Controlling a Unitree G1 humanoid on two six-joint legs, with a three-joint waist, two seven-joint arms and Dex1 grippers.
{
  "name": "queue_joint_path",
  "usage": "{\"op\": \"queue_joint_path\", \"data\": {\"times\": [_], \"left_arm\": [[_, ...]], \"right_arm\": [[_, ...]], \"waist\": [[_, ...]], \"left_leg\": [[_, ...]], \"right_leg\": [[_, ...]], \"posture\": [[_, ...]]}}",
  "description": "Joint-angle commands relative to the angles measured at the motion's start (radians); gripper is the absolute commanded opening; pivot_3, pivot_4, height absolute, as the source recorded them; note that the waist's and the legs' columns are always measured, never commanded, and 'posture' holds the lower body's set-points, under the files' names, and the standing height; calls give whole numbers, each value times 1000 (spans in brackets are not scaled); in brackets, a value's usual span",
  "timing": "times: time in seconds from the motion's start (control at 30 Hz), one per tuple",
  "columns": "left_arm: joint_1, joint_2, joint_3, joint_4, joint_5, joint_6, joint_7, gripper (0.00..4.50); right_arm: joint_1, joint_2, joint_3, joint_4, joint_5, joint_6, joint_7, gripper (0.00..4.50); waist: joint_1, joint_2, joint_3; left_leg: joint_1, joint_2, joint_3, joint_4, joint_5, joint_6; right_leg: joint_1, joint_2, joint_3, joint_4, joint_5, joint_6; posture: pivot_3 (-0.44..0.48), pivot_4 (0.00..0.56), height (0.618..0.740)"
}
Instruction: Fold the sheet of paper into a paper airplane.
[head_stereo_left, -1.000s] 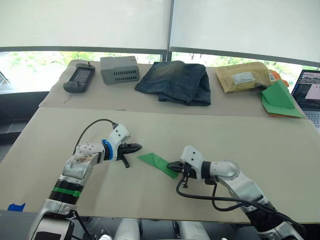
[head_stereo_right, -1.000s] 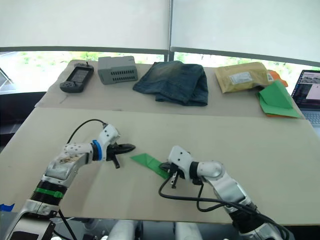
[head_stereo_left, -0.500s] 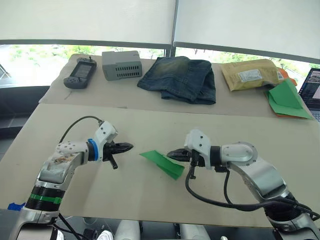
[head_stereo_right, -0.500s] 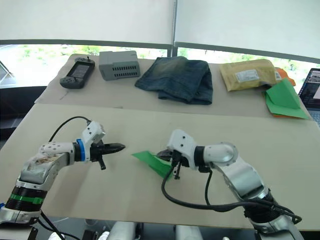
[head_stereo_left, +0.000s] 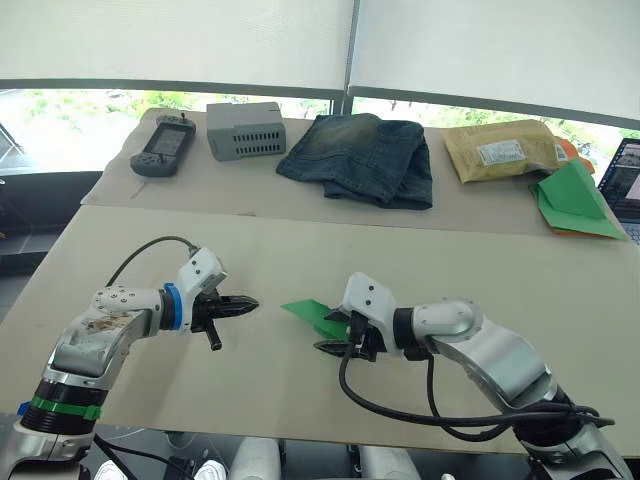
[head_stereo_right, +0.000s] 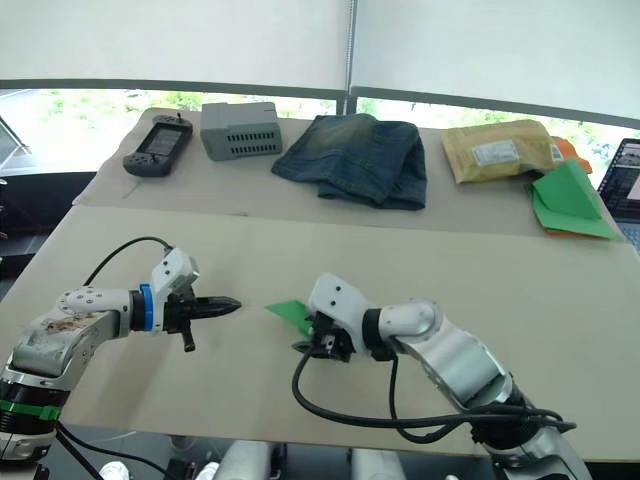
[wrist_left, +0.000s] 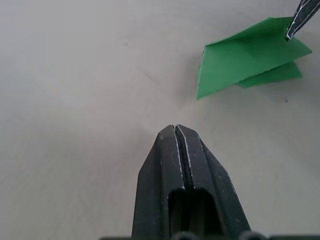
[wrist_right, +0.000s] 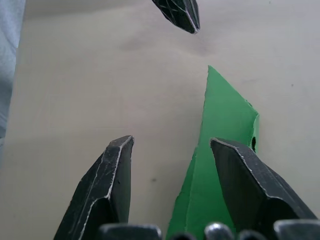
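The sheet of paper (head_stereo_left: 308, 311) is bright green and lies flat on the table, folded into a narrow pointed wedge like a paper airplane. My right gripper (head_stereo_left: 333, 335) is open over the wedge's near end. In the right wrist view one finger (wrist_right: 250, 185) stands over the green paper (wrist_right: 225, 125) and the other over bare table. My left gripper (head_stereo_left: 245, 303) is shut and holds nothing. It points at the wedge's tip (wrist_left: 210, 80) from a short way to the left, without touching it.
Along the table's far side lie a game controller (head_stereo_left: 160, 150), a grey box (head_stereo_left: 245, 130), folded jeans (head_stereo_left: 360, 160), a padded envelope (head_stereo_left: 500, 150) and a green paper stack with orange edges (head_stereo_left: 572, 200). A laptop (head_stereo_left: 625, 170) sits at the far right.
My right gripper has come off the wedge's end, opened and risen over its near side. My left gripper has drawn back to the left. The camera view shifted too.
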Motion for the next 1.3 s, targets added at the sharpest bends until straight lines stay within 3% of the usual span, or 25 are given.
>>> {"op": "queue_joint_path", "data": {"times": [0.03, 0.27, 0.87, 1.03, 1.2, 1.3], "left_arm": [[12, 14, 23, -34, -12, -6, 0, 0], [15, 2, 22, -27, -12, -3, 14, 0], [16, -27, 5, -19, -5, -20, 43, 0], [8, -36, -2, -8, 3, -29, 45, 0], [5, -43, -13, -3, 9, -31, 45, 0], [5, -44, -17, -2, 12, -30, 44, 0]], "right_arm": [[-30, -3, -73, -61, 83, 45, 22, 2567], [-37, -20, -98, -5, 110, 102, -19, 2567], [-143, -81, -138, 169, 85, -56, 14, 2567], [-201, -57, -153, 164, 100, 60, -37, 2567], [-196, -44, -72, 111, -3, 148, -183, 2567], [-191, 17, -100, 61, 8, 271, -253, 2567]], "waist": [[1, 0, 0], [1, 0, 0], [0, 0, 0], [0, 0, 0], [1, 0, 0], [1, 0, 0]], "left_leg": [[0, 0, 0, 0, 0, 0], [1, 0, 0, 0, 0, 0], [0, 0, 0, 0, 0, 0], [0, 0, 0, 0, 0, 0], [0, 0, 0, 0, 0, 0], [0, 0, 0, 0, 0, 0]], "right_leg": [[0, 0, 0, 0, 0, 0], [0, 0, 0, 0, 0, 0], [0, 0, 0, 1, 1, -1], [0, 1, 0, 1, 1, -1], [0, 0, 0, 1, 1, -1], [-1, 0, 0, 2, 1, -1]], "posture": [[0, 150, 734], [0, 150, 734], [0, 150, 734], [0, 150, 734], [0, 150, 734], [0, 150, 734]]}}
